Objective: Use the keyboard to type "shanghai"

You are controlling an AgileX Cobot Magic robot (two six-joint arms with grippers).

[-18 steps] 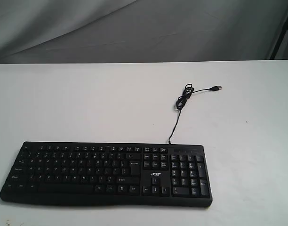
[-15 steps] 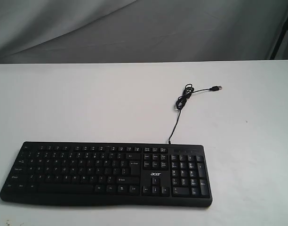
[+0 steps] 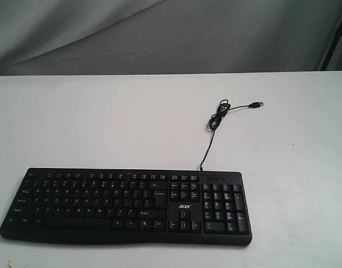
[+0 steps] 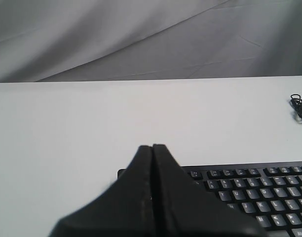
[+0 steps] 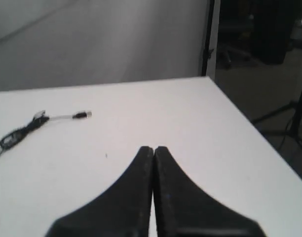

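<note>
The black keyboard (image 3: 126, 205) with white legends lies along the near edge of the white table, number pad and acer logo at its right end. Its thin cable (image 3: 215, 120) runs back to a loose coil and a USB plug (image 3: 259, 104). Neither gripper shows in the exterior view. In the left wrist view my left gripper (image 4: 152, 147) is shut and empty, held above the keyboard (image 4: 259, 192) near its left end. In the right wrist view my right gripper (image 5: 153, 148) is shut and empty over bare table, with the cable coil (image 5: 20, 131) and plug (image 5: 82, 115) off to one side.
The white table (image 3: 104, 123) stretches behind the keyboard to a grey cloth backdrop (image 3: 160, 33). The right wrist view shows the table's side edge (image 5: 240, 128) with dark floor and a stand leg (image 5: 284, 118) beyond it.
</note>
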